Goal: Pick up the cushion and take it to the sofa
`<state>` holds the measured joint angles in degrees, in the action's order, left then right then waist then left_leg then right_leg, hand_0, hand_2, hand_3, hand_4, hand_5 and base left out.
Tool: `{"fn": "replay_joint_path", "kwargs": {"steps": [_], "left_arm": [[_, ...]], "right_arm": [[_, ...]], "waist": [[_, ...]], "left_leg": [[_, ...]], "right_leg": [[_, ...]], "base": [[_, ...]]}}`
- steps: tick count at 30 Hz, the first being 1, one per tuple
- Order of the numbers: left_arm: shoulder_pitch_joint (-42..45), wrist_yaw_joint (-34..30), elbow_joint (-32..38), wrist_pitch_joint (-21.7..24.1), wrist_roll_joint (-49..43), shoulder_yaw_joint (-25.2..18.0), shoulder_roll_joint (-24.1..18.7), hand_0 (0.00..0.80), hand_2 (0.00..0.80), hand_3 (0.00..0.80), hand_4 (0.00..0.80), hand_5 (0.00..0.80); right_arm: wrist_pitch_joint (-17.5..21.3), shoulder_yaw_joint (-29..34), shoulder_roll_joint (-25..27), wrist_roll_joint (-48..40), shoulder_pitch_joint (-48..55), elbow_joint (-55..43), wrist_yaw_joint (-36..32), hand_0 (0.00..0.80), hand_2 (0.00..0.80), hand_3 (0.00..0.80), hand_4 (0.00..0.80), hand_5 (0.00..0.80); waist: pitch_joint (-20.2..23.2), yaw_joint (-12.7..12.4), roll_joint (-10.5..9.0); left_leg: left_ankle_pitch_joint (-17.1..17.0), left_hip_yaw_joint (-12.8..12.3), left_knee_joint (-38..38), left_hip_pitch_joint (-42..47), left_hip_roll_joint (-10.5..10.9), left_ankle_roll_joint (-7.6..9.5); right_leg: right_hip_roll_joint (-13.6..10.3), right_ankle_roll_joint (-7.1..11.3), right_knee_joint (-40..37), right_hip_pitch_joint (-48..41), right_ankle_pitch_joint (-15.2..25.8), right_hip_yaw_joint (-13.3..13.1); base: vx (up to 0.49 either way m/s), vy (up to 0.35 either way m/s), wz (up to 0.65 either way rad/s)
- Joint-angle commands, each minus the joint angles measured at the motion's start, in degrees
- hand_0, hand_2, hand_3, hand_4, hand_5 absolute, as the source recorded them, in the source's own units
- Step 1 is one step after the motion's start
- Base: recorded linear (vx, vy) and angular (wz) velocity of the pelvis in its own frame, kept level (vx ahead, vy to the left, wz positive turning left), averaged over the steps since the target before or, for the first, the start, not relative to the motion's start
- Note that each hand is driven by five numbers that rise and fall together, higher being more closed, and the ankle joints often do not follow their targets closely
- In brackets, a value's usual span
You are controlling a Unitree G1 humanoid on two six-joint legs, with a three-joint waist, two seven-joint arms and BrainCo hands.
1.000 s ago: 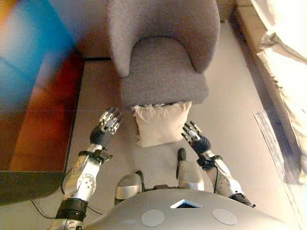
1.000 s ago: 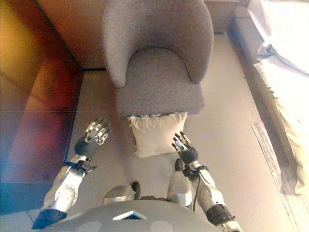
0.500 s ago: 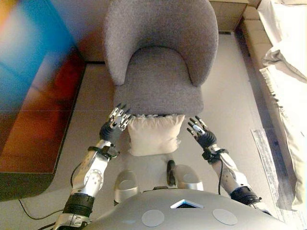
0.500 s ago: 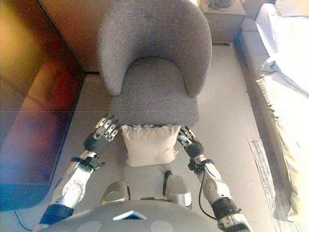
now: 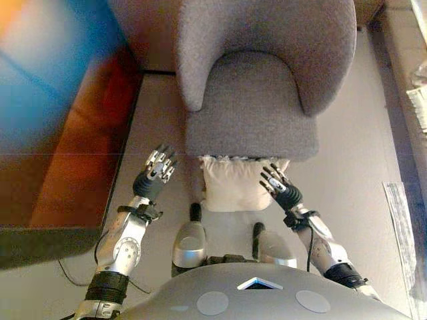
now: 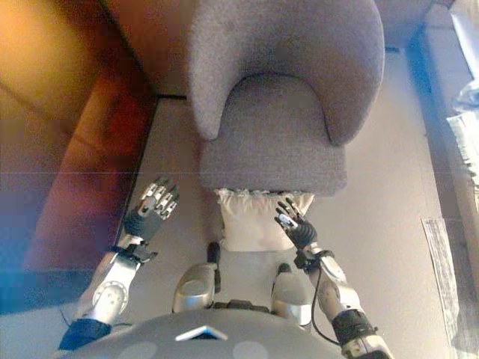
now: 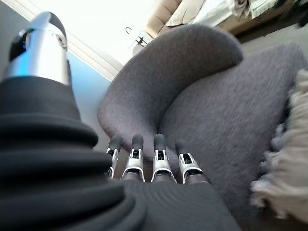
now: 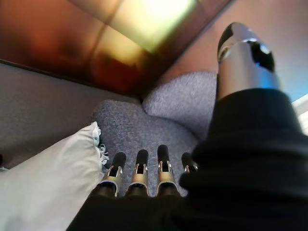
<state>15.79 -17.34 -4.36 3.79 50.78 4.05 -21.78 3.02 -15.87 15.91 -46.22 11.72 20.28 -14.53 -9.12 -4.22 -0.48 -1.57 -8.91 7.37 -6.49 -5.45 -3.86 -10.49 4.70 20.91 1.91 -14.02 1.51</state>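
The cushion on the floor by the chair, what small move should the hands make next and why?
Probably bring both hands inward onto the cushion: the left hand is open and apart from it, the right hand open at its edge, neither gripping.

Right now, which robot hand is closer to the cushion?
The right robot hand, fingers straight by the cushion's edge; the left robot hand stands clear of it.

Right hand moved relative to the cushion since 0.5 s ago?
Yes. The right hand has come in toward the robot's left: earlier clear of the cushion's right edge, now overlapping it.
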Motion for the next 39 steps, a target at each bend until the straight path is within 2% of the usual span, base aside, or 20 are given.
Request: {"fn": "replay_joint_path", "kwargs": {"steps": [1, 3, 5, 6, 8, 9, 11, 13, 15, 17, 19, 20, 22, 24, 27, 29, 32, 35, 36, 39], "left_arm": [[-0.4, -0.5, 3.4, 2.4, 1.3, -1.6, -0.1, 0.000, 0.000, 0.000, 0.000, 0.000], [-0.4, -0.2, 3.1, 1.5, 1.0, -1.6, -0.4, 0.000, 0.000, 0.000, 0.000, 0.000], [-1.4, -2.3, 3.1, -0.3, 0.7, -1.5, -1.2, 0.000, 0.000, 0.000, 0.000, 0.000], [-1.6, -2.5, 3.1, -0.6, 0.5, -1.3, -1.4, 0.000, 0.000, 0.000, 0.000, 0.000], [-1.5, -3.1, 2.8, -1.1, -0.1, -1.0, -1.4, 0.000, 0.000, 0.000, 0.000, 0.000], [-1.2, -3.2, 3.0, -1.2, -0.1, -0.8, -1.3, 0.000, 0.000, 0.000, 0.000, 0.000], [-0.6, -3.3, 3.6, -0.9, -0.6, -0.3, -1.1, 0.000, 0.000, 0.000, 0.000, 0.000], [-0.3, -3.2, 3.8, -0.3, -1.2, 0.0, -0.9, 0.000, 0.000, 0.000, 0.000, 0.000], [-0.1, -2.3, 4.3, 0.3, -0.6, 0.1, -1.1, 0.000, 0.000, 0.000, 0.000, 0.000], [-0.1, -1.1, 4.8, 1.4, 0.1, 0.1, -1.7, 0.000, 0.000, 0.000, 0.000, 0.000], [-0.1, -0.3, 4.8, 3.0, 0.5, 0.4, -2.1, 0.000, 0.000, 0.000, 0.000, 0.000], [-0.1, 0.2, 4.8, 4.1, 0.7, 0.6, -2.5, 0.000, 0.000, 0.000, 0.000, 0.000], [0.2, 0.2, 4.9, 5.1, 1.1, 0.5, -3.0, 0.000, 0.000, 0.000, 0.000, 0.000], [0.8, -0.1, 5.4, 5.1, 1.2, 0.0, -3.1, 0.000, 0.000, 0.000, 0.000, 0.000], [1.6, -1.8, 4.7, 4.7, 0.9, -0.4, -2.6, 0.000, 0.000, 0.000, 0.000, 0.000], [1.9, -1.5, 4.6, 3.8, 0.9, -0.4, -2.1, 0.000, 0.000, 0.000, 0.000, 0.000], [2.3, -1.3, 5.2, 3.1, 2.1, -0.2, -0.9, 0.000, 0.000, 0.000, 0.000, 0.000], [1.3, 0.9, 4.3, 2.5, -0.3, 0.8, 0.1, 0.000, 0.000, 0.000, 0.000, 0.000], [0.2, 1.7, 3.0, 3.3, -3.3, 1.5, 0.1, 0.000, 0.000, 0.000, 0.000, 0.000], [-1.9, 6.2, 0.5, 4.7, -8.4, 2.6, -0.2, 0.000, 0.000, 0.000, 0.000, 0.000]], "right_arm": [[1.2, -0.4, -0.3, -1.4, -1.8, -3.6, -0.3, 0.000, 0.000, 0.000, 0.000, 0.000], [1.2, -0.2, -0.7, -1.2, -2.0, -2.9, 0.3, 0.000, 0.000, 0.000, 0.000, 0.000], [2.0, 1.1, -1.3, -1.1, -1.1, -3.0, 1.0, 0.000, 0.000, 0.000, 0.000, 0.000], [2.3, 1.3, -1.4, -1.2, -1.1, -2.8, 1.1, 0.000, 0.000, 0.000, 0.000, 0.000], [3.3, 1.8, -2.7, -0.5, -0.3, -2.4, 2.2, 0.000, 0.000, 0.000, 0.000, 0.000], [3.4, 1.7, -3.0, -0.2, 0.1, -2.8, 2.5, 0.000, 0.000, 0.000, 0.000, 0.000], [3.5, 1.1, -3.3, -0.2, 0.6, -3.4, 2.0, 0.000, 0.000, 0.000, 0.000, 0.000], [3.5, 0.3, -3.3, 0.2, 0.6, -3.1, 1.2, 0.000, 0.000, 0.000, 0.000, 0.000], [3.1, -0.3, -3.3, 0.5, -0.1, -2.9, 0.8, 0.000, 0.000, 0.000, 0.000, 0.000], [2.7, -0.9, -3.1, 0.1, -1.4, -2.6, 0.5, 0.000, 0.000, 0.000, 0.000, 0.000], [2.5, -1.4, -2.7, -0.3, -2.3, -3.1, 0.2, 0.000, 0.000, 0.000, 0.000, 0.000], [2.1, -1.6, -2.3, -0.6, -2.8, -3.6, 0.0, 0.000, 0.000, 0.000, 0.000, 0.000], [1.3, -1.3, -1.8, -1.1, -3.8, -3.9, -0.2, 0.000, 0.000, 0.000, 0.000, 0.000], [0.3, -0.8, -1.9, -1.2, -5.0, -3.2, -0.7, 0.000, 0.000, 0.000, 0.000, 0.000], [-0.5, -0.7, -2.4, -0.7, -6.3, -1.8, -1.0, 0.000, 0.000, 0.000, 0.000, 0.000], [-0.8, -1.2, -2.3, 0.2, -6.6, -1.7, 0.1, 0.000, 0.000, 0.000, 0.000, 0.000], [-0.7, -2.1, -1.0, 0.4, -6.5, -4.1, 1.8, 0.000, 0.000, 0.000, 0.000, 0.000], [1.3, -1.5, 0.0, 1.3, -6.3, -4.8, 3.1, 0.000, 0.000, 0.000, 0.000, 0.000], [3.5, -1.2, 0.7, 2.4, -6.0, -5.1, 4.3, 0.000, 0.000, 0.000, 0.000, 0.000], [5.6, -0.4, 1.3, 3.4, -6.0, -5.5, 6.5, 0.000, 0.000, 0.000, 0.000, 0.000]], "waist": [[2.6, 0.9, 0.72], [3.1, 0.7, 0.26], [3.6, 0.8, -0.20], [3.7, 0.8, -0.25], [4.3, 0.2, -0.76], [4.2, 0.4, -0.51], [3.8, 0.6, 0.39], [3.2, 0.6, 0.42], [2.5, 0.5, -0.13], [1.3, 1.1, -0.97], [0.1, 2.2, -1.98], [-0.4, 3.1, -2.80], [-0.7, 3.7, -3.15], [-0.5, 3.9, -3.12], [0.6, 3.3, -2.79], [1.2, 3.1, -2.48], [1.8, 3.2, -2.12], [2.0, 3.2, -1.87], [2.2, 3.4, -1.41], [2.5, 4.3, -0.12]], "left_leg": [[-3.5, 5.8, 1.9, -8.4, -2.5, -0.68], [-2.6, 5.3, 3.5, -8.9, -1.9, -0.12], [-0.8, 1.8, 5.9, -10.2, -1.1, 1.20], [-0.5, 1.3, 6.3, -10.5, -1.0, 1.43], [1.2, 1.3, 6.1, -9.9, 1.7, 3.75], [1.8, 1.2, 5.8, -8.8, 2.4, 4.68], [2.9, 1.0, 4.8, -6.1, 2.9, 5.99], [3.5, 0.9, 4.3, -4.3, 3.6, 6.04], [4.0, 0.7, 4.5, -3.1, 3.9, 5.20], [5.1, 0.6, 4.8, -1.3, 3.2, 3.75], [6.7, 0.5, 5.1, 0.3, 2.0, 2.39], [7.7, 0.0, 5.3, 1.2, 1.1, 1.44], [8.8, 0.0, 5.3, 2.3, -0.7, 0.23], [9.0, 0.8, 5.2, 3.3, -2.6, -1.07], [7.8, 2.3, 4.2, 4.3, -5.2, -2.73], [6.4, 3.6, 3.9, 4.2, -6.7, -3.21], [4.0, 4.0, 3.6, 4.5, -9.2, -3.97], [1.7, 4.4, 6.0, 2.5, -9.1, -4.57], [1.5, 3.1, 4.5, 2.2, -8.7, -4.67], [0.8, 3.1, 0.2, 3.2, -7.8, -4.58]], "right_leg": [[-0.6, 3.90, -7.3, -9.0, 4.2, 2.1], [-1.3, 4.04, -6.2, -9.2, 5.7, 2.0], [-2.4, 3.82, -4.5, -9.7, 7.9, 3.6], [-2.6, 3.74, -4.1, -9.7, 8.1, 4.0], [-4.4, 4.09, 2.8, -8.4, 14.6, 5.0], [-5.1, 4.26, 7.5, -6.2, 17.4, 4.9], [-6.1, 4.01, 15.8, -1.4, 20.0, 4.9], [-7.3, 3.37, 16.4, 1.5, 20.3, 5.8], [-9.2, 3.21, 10.4, 2.3, 20.2, 7.5], [-10.9, 3.79, 1.6, 4.1, 20.9, 8.1], [-12.0, 5.38, -5.8, 5.8, 23.3, 7.9], [-12.9, 6.85, -10.9, 7.1, 25.4, 7.6], [-13.2, 8.49, -14.9, 7.8, 27.5, 6.3], [-13.0, 9.36, -16.2, 7.5, 28.0, 4.6], [-11.5, 9.85, -16.0, 5.3, 24.6, 4.6], [-9.5, 9.51, -14.5, 4.0, 21.4, 5.2], [-7.0, 8.37, -13.2, 3.1, 17.7, 6.2], [-5.8, 7.01, -13.9, 1.5, 17.1, 8.1], [-5.7, 6.72, -14.2, 1.0, 16.6, 9.2], [-6.1, 7.21, -13.4, 1.5, 16.1, 9.2]], "base": [[0.259, 0.145, -0.47], [0.165, 0.104, -0.29], [0.109, 0.091, 0.02], [0.084, 0.106, 0.30], [0.076, 0.168, 0.42], [0.086, 0.222, 0.20], [0.088, 0.193, 0.03], [0.095, 0.047, -0.05], [0.105, -0.141, -0.30], [0.106, -0.287, -0.46], [0.130, -0.325, -0.43], [0.153, -0.335, -0.26], [0.166, -0.294, -0.12], [0.213, -0.230, 0.20], [0.234, -0.183, 0.68], [0.208, -0.168, 0.88], [0.110, -0.107, 0.60], [0.044, -0.067, 0.28], [0.017, 0.040, 0.15], [-0.006, 0.121, 0.26]]}}
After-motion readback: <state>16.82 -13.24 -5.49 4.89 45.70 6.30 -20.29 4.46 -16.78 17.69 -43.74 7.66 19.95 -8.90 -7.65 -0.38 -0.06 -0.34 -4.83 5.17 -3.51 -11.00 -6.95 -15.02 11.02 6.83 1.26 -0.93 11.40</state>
